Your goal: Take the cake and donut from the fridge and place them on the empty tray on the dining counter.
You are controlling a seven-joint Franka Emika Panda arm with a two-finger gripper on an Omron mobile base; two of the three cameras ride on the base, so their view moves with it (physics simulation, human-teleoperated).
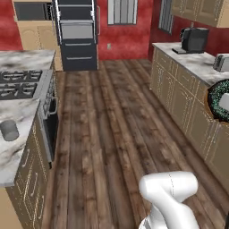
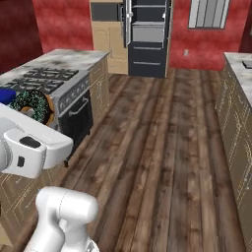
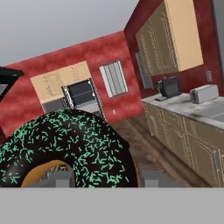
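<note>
The donut (image 3: 65, 148) is being held clamped between the jaws, whose two grey tips are showing at either side of it along the bottom of the hand view; its dark glaze and green sprinkles are being seen close up there, with the tan underside showing through the ring. In the left base view the donut (image 1: 218, 102) is being carried at the right edge, in front of the cabinets along the right wall, and in the right base view it (image 2: 30, 105) is being seen just above the white arm, in front of the tabletop (image 2: 69, 58) with the stove (image 2: 42, 78) built into it. A blue dish (image 2: 6, 94) is being shown just left of the donut in that view. On the near end of this marbled tabletop a small grey cup (image 1: 9, 130) is standing. Across the wooden floor (image 1: 107, 134), well apart from the donut, the black fridge (image 1: 77, 33) is standing against the red wall with its doors open and its shelves exposed. On the opposite tabletop a coffee machine (image 1: 194, 39) and a toaster (image 1: 222, 62) are being seen.
</note>
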